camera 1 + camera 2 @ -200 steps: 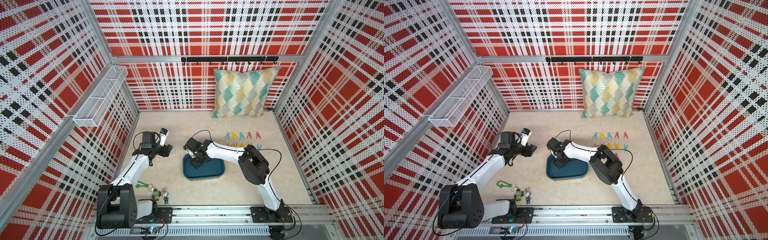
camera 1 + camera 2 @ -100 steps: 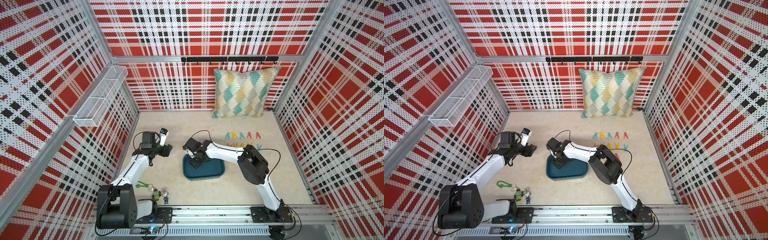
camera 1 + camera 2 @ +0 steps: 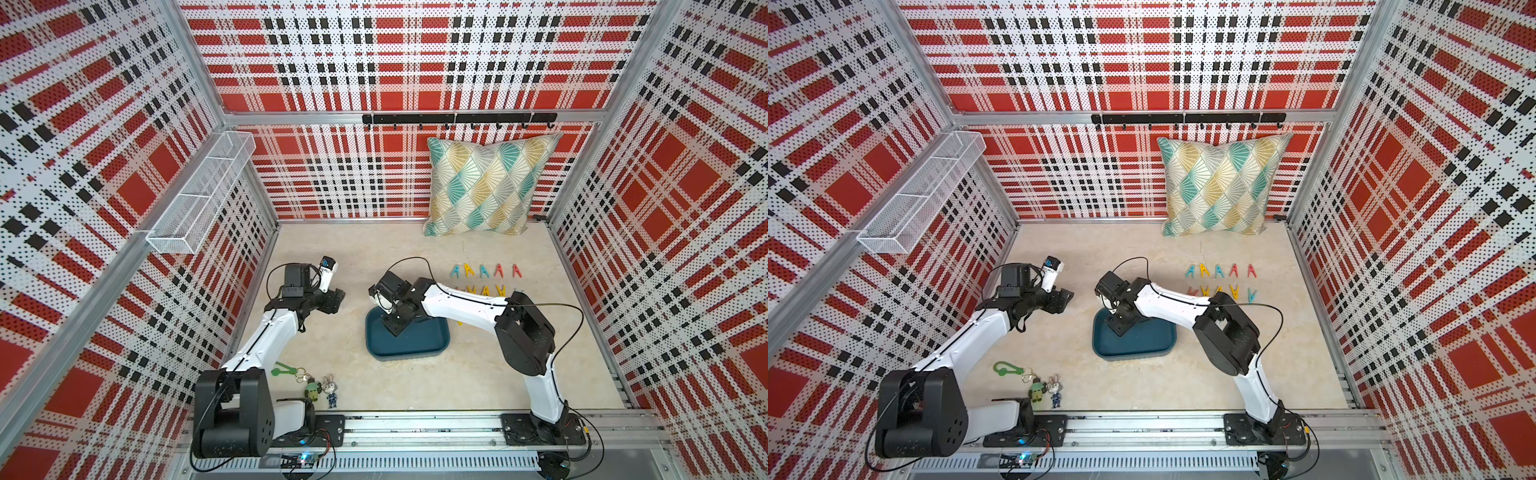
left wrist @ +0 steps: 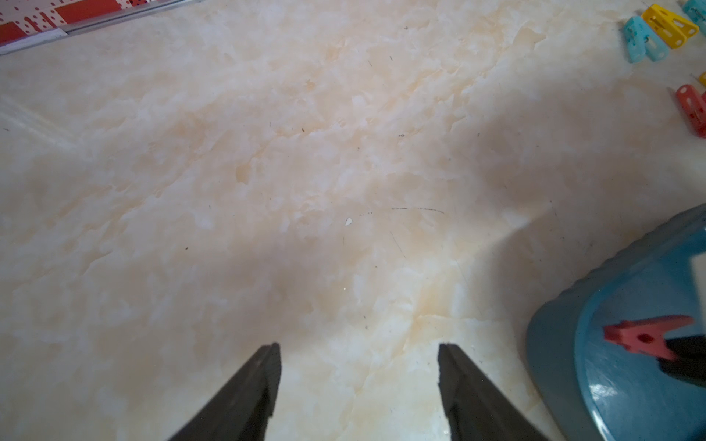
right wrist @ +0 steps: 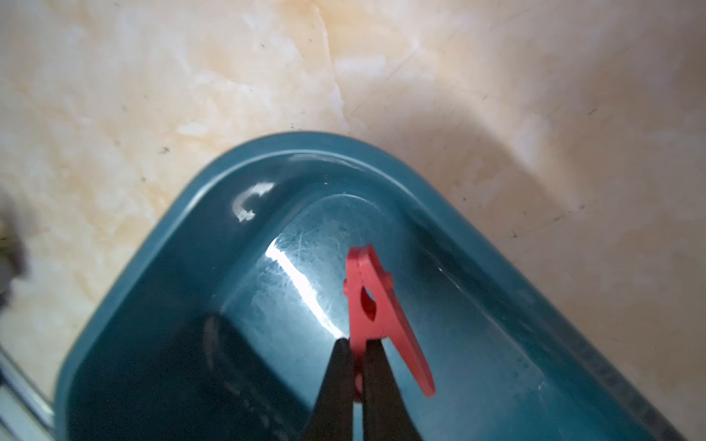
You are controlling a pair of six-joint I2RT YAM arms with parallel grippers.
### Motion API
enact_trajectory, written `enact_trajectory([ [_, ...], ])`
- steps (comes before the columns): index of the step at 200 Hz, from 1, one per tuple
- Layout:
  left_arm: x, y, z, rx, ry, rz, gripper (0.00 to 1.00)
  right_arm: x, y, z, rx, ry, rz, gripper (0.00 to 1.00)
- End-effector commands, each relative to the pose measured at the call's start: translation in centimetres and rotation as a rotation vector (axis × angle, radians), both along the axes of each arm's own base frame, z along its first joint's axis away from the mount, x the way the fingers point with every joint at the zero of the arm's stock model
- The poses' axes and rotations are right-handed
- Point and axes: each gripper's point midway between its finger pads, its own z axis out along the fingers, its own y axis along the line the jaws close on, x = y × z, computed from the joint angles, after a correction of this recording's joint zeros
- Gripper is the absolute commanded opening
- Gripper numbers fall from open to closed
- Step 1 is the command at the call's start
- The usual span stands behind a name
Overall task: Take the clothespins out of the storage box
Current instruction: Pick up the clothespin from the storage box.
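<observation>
Marbled desk [image 3: 415, 395] inside plaid walls [image 3: 374, 62]. Right jaws pinched shut on a red clothespin [image 5: 386, 320] in the 10 o'clock corner of the storage box [image 3: 432, 345]; left jaws spread wide, empty. Lift straight up past the rim, then carry toward the clothespin rows [image 3: 484, 271] at 1 o'clock.
</observation>
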Motion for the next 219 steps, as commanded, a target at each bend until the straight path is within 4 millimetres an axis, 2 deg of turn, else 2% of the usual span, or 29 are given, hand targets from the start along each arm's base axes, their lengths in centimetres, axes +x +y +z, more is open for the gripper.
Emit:
enact_trajectory([
  [1, 0.1, 0.0, 0.7, -0.012, -0.025, -0.003, 0.71, -0.9, 0.3, 4.1, 0.090, -0.013, -0.003, 0.00],
  [26, 0.1, 0.1, 0.6, -0.013, -0.021, -0.001, 0.71, -1.2, -0.6, 7.1, 0.142, -0.050, -0.036, 0.00],
  [47, 0.1, 0.0, 0.6, -0.013, -0.023, -0.004, 0.71, -0.7, -2.1, 9.0, 0.156, -0.098, -0.093, 0.00],
  [86, 0.1, -0.1, 0.6, -0.015, -0.022, -0.005, 0.71, 1.3, -6.9, 10.0, 0.162, -0.110, -0.260, 0.00],
  [114, 0.1, -0.1, 0.7, -0.016, -0.024, -0.006, 0.71, 2.6, -11.6, 9.4, 0.141, -0.090, -0.399, 0.00],
  [149, 0.1, -0.1, 0.6, -0.016, -0.022, -0.007, 0.71, 3.0, -17.5, 8.2, 0.093, -0.054, -0.543, 0.00],
  [183, 0.1, -0.1, 0.6, -0.015, -0.021, -0.008, 0.71, 3.1, -24.2, 6.0, 0.036, 0.018, -0.717, 0.00],
  [219, 0.1, -0.2, 0.7, -0.015, -0.023, -0.009, 0.71, 2.8, -29.9, 3.3, -0.022, 0.102, -0.852, 0.00],
])
